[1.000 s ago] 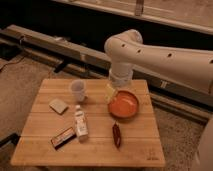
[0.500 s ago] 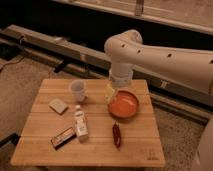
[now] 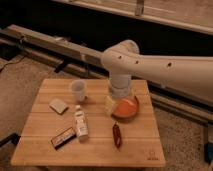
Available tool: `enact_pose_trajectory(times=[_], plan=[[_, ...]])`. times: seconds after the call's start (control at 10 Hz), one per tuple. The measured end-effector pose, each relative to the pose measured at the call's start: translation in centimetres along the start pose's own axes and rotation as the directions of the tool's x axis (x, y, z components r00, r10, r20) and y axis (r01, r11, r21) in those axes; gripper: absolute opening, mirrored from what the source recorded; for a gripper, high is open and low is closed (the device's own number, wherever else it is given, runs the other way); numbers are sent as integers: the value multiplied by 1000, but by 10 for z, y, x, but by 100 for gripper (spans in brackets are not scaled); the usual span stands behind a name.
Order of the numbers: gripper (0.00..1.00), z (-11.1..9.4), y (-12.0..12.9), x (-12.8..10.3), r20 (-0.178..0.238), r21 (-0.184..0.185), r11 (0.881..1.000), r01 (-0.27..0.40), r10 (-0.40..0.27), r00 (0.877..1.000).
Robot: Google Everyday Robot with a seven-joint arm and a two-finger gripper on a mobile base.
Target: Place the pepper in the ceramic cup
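Observation:
The pepper is a slim dark red chili lying on the wooden table, near the front, just below the orange bowl. The ceramic cup is a small white handleless cup standing upright at the back left of the table. My gripper hangs from the white arm over the back right of the table, right above the orange bowl, to the right of the cup and behind the pepper. It holds nothing that I can see.
A white bottle lies near the table's middle. A flat dark bar lies front left, a pale sponge-like block at left. The yellowish item seen by the bowl is my gripper's finger. Metal rails run behind the table.

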State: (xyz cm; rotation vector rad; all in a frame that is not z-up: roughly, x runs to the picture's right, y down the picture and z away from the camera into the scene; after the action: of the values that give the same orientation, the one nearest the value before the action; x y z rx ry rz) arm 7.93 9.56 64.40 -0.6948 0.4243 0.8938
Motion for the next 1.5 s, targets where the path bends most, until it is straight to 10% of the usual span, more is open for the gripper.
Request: enact_pose_trajectory(times=[0.6, 1.5], plan=[[80, 81, 5, 48, -125, -88, 986, -143, 131, 983], [80, 145, 67, 52, -211, -228, 968, -104, 55, 976]])
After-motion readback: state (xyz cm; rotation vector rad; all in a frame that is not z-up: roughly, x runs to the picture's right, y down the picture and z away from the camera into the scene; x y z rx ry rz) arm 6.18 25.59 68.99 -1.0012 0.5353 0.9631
